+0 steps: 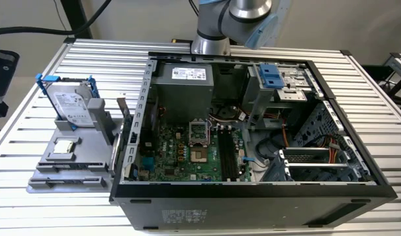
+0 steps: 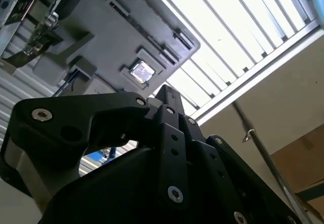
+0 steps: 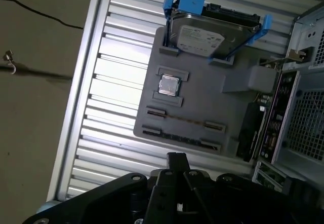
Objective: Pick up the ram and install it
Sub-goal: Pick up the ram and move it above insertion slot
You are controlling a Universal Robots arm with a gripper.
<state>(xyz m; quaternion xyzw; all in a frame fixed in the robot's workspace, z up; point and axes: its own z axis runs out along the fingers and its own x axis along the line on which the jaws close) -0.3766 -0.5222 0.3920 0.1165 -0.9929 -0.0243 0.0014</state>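
Hovering hand (image 3: 175, 157): black linkage, seen in both wrist views; fingertips drawn together, gripping only each other.
Worktop (image 1: 102, 54): slatted aluminium, bright under the light.
Case (image 1: 253, 196): black tower on its side, open upward, resting on the worktop.
Green board (image 1: 177, 157): flat on the case floor; long black memory slots (image 1: 228, 152) side by side near its middle.
Tray (image 1: 86, 155): grey moulded fixture on the worktop, at the exterior view's left of the case and just beside its wall.
Hard drive (image 1: 72, 105): silver box in a blue frame, standing tilted at one end of the tray.
Ram (image 3: 185, 120): thin long strip seen edge-on in the first wrist view, lying between two small end holders on the tray; colour not discernible; untouched.
Processor chip (image 1: 65, 146): small silver square in a pocket of the tray, between hard drive and ram.
Arm (image 1: 233, 19): grey and blue joints behind the case's far wall in the exterior view.
Hand and ram: apart; fingertip outline set against the worktop slats just beside the tray edge nearest the ram.
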